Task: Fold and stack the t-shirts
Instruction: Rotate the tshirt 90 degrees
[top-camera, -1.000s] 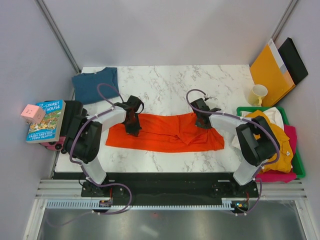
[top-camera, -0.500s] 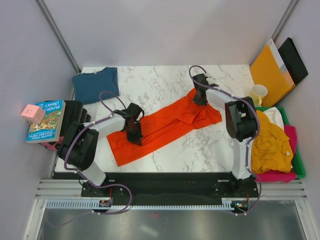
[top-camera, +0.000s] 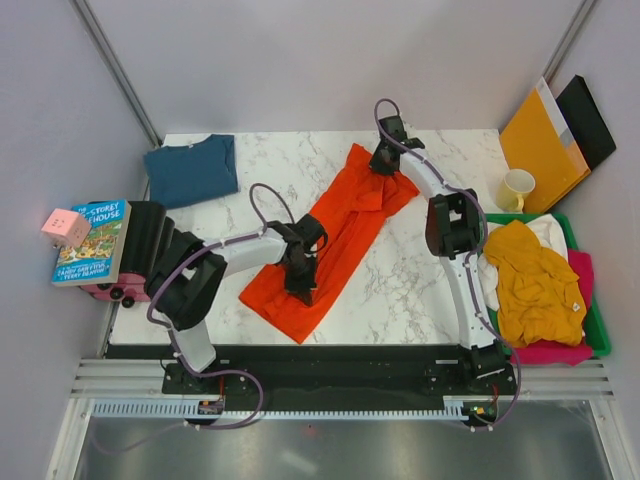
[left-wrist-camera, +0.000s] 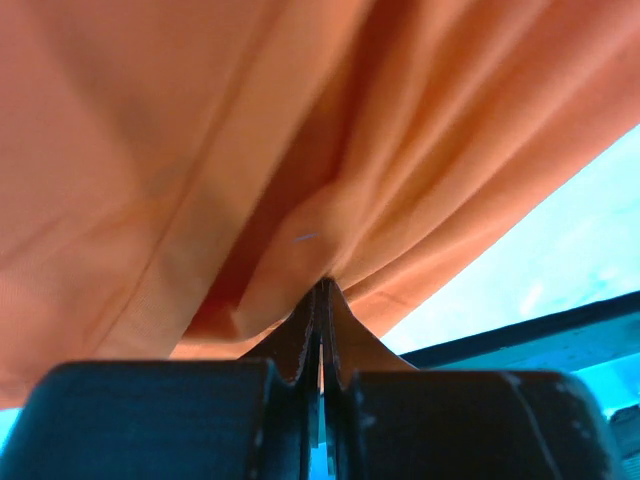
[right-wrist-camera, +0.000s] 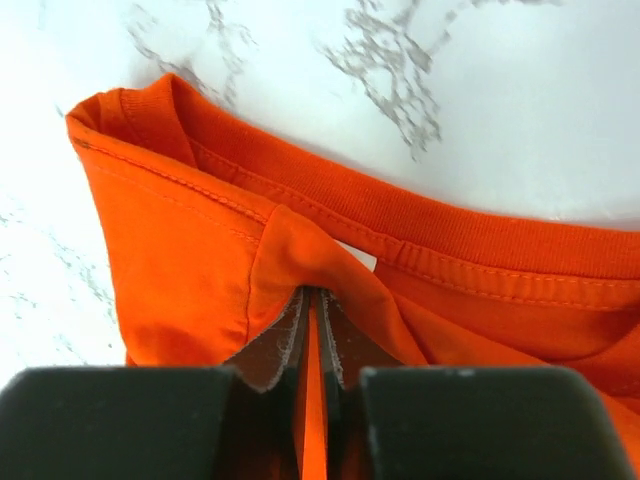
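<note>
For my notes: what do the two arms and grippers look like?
The left arm and right arm have white links, black joints and looping purple cables. The left gripper and right gripper are black and blocky, with thin flat fingers.

A white marble-patterned table (top-camera: 400, 290) is boxed in by plain pale grey walls (top-camera: 300, 60), with metal posts (top-camera: 115, 68) seen in the back corners. Everything's lit pretty evenly, only soft shadows thrown.
</note>
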